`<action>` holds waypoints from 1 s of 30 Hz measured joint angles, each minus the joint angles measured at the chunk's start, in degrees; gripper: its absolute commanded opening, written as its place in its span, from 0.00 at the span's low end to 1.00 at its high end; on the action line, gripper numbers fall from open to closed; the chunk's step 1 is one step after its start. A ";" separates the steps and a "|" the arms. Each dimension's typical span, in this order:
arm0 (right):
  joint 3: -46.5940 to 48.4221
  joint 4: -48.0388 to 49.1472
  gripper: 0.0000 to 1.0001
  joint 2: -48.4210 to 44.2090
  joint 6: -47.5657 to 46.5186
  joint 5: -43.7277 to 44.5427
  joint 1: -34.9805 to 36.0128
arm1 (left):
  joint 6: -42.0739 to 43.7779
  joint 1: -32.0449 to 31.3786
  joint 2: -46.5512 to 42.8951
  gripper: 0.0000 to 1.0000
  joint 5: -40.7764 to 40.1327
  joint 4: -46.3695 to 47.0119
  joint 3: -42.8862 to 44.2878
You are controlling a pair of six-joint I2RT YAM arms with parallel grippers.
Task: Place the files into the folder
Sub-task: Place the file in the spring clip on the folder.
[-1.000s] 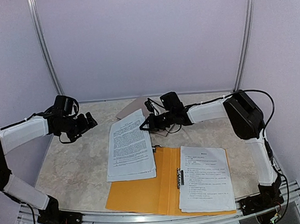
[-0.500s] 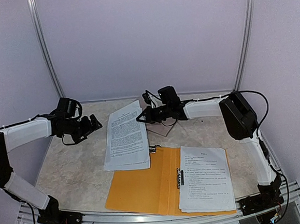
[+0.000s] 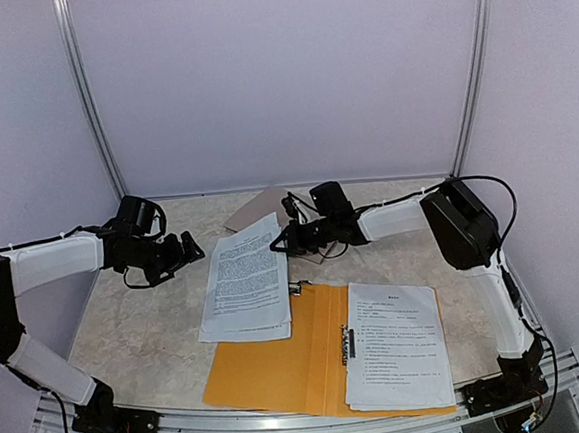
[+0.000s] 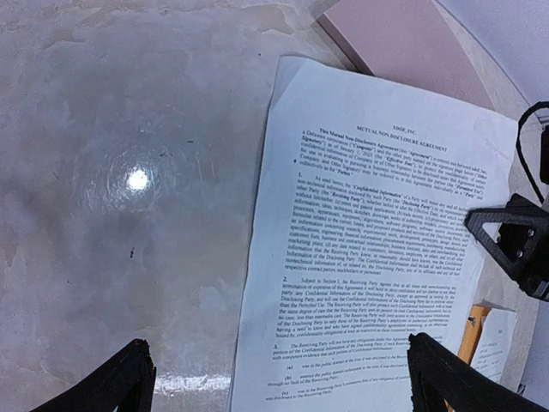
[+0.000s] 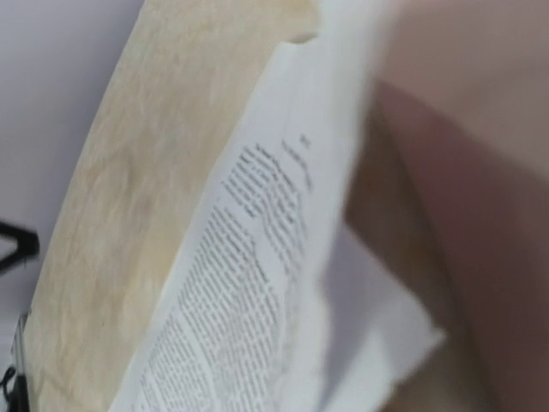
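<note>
Nearest us lay the open folder [image 3: 262, 371], printed sheets [image 3: 395, 344] on its right half. Beyond, the files [image 3: 246, 280] overlapped its 11 o'clock corner. The left gripper [image 3: 184, 253] gaped at their 9 o'clock, and the right gripper [image 3: 283, 239] seemed pinched on their 1 o'clock corner. We judged the step to be loading, with a drag toward 5 o'clock next.

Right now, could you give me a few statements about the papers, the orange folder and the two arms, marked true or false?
1. The flat orange plastic folder lies open. True.
2. The left stack of white printed paper sheets lies fully inside it. False: it is mostly on the marbled table, overlapping only the folder's far corner.
3. The left gripper clamps paper. False: it is open, holding nothing.
4. The right gripper pinches that stack's far corner. True.
</note>
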 measured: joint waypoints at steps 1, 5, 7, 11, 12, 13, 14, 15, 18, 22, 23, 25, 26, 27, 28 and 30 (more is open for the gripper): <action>-2.05 0.90 0.00 -0.85 0.57 -0.35 0.20 | 0.11 0.00 -0.02 0.99 -0.15 -0.11 0.00; -9.31 3.04 0.00 -4.92 1.99 -1.18 1.09 | 0.74 0.00 -0.17 0.99 -0.83 -0.66 0.02; -13.31 4.07 0.00 -8.04 2.27 -1.40 2.01 | 0.96 0.02 -0.17 0.99 -1.09 -0.85 0.04; -19.28 5.73 0.00 -14.62 2.40 -1.25 3.76 | 1.11 0.04 0.07 0.99 -1.20 -1.18 0.61; -21.07 6.62 0.00 -16.70 2.47 -1.09 4.33 | 1.11 0.04 0.37 0.99 -1.22 -1.16 1.01; -22.21 7.02 0.00 -18.10 2.51 -0.90 4.68 | 1.14 0.04 0.68 0.99 -1.18 -1.14 1.29; -23.45 7.50 0.00 -19.61 2.51 -0.70 5.09 | 1.11 0.04 1.09 0.99 -1.16 -1.09 1.57; -24.44 8.00 0.00 -20.74 2.58 -0.46 5.44 | 1.14 0.04 1.40 0.99 -1.11 -1.03 1.70; -28.94 10.27 0.00 -24.41 3.30 0.70 6.88 | 1.11 0.02 2.54 0.99 -0.96 -1.07 2.19; -35.47 12.90 0.00 -28.13 5.20 3.13 9.44 | 1.09 -0.20 3.61 0.99 -0.79 -1.07 2.45; -37.44 13.64 0.00 -29.11 6.10 3.96 10.19 | 1.11 -0.35 3.85 0.99 -0.79 -1.09 2.49; -41.31 15.41 0.00 -30.84 8.17 5.77 11.74 | 1.09 -0.74 4.22 0.99 -0.79 -1.07 2.51; -42.66 16.11 0.00 -31.34 9.18 6.56 12.33 | 1.09 -1.03 4.33 0.99 -0.81 -1.09 2.51; -44.26 17.14 0.00 -31.87 10.47 7.48 13.07 | 1.09 -1.29 4.35 0.99 -0.81 -1.14 2.51; -45.92 18.25 0.00 -32.30 11.96 8.72 13.90 | 1.09 -1.73 4.35 0.99 -0.83 -1.11 2.51; -48.17 19.85 0.00 -32.85 14.23 10.71 15.17 | 1.07 -2.47 4.26 0.99 -0.90 -1.14 2.51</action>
